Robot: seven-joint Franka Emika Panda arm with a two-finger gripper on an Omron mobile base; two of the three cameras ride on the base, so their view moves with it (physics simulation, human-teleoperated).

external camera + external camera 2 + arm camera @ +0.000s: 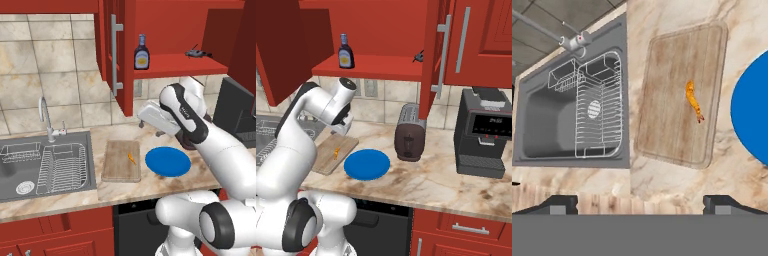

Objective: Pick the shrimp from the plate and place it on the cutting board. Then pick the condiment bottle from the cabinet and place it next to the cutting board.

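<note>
The small orange shrimp (694,101) (131,158) (335,151) lies on the light wooden cutting board (672,65) (117,167) (326,157), toward its right side. Right of the board sits the bare blue plate (168,161) (367,164) (752,115). My gripper (642,204) (159,133) (339,131) hangs open and holds nothing, raised above the back of the counter between board and plate, pointing down. The dark condiment bottle (141,52) (345,52) stands upright on the shelf of the open red cabinet (175,64) (381,67), above the arm.
A steel sink (15,172) with a wire dish rack (62,167) and a faucet (46,117) lies left of the board. A toaster (409,134) and a black coffee machine (483,132) stand to the right. The open cabinet door (116,55) hangs over the counter's back.
</note>
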